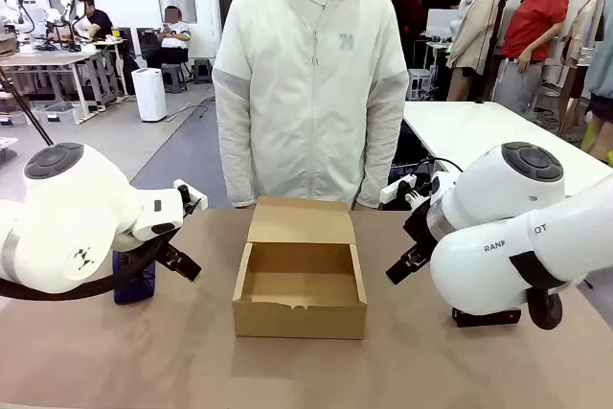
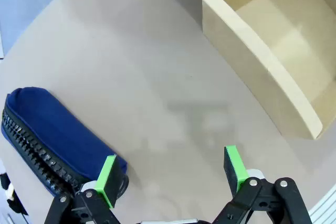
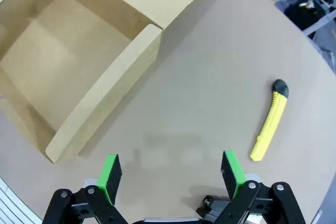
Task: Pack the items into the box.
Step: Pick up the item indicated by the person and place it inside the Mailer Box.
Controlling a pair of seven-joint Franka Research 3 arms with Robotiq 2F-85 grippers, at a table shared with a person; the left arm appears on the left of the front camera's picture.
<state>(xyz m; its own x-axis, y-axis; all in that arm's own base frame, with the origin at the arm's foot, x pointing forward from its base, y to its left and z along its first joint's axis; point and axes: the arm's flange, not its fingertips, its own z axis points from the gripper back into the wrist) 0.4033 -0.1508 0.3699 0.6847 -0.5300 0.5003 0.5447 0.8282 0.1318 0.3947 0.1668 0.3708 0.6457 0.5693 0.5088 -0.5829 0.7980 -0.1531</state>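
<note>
The left gripper (image 2: pixel 171 169) hangs spread over the table (image 1: pixel 192 361), one pad near the end of the blue pouch (image 2: pixel 47 129). The right gripper (image 3: pixel 171 171) is spread too, between the open box (image 1: pixel 299 318) and the yellow cutter (image 3: pixel 270 121). What looks like the stapler (image 1: pixel 488 316) lies under the right arm.

We see bright, even, diffuse light from overhead in all three views. On the tan table (image 2: pixel 157 66) shadows are soft: a faint grey smudge ahead of the left gripper (image 2: pixel 171 169), another ahead of the right gripper (image 3: pixel 170 174), and mild shade inside the box (image 1: pixel 299 319). Both wrist views bow straight edges near their borders; the front view's far background looks slightly soft.
</note>
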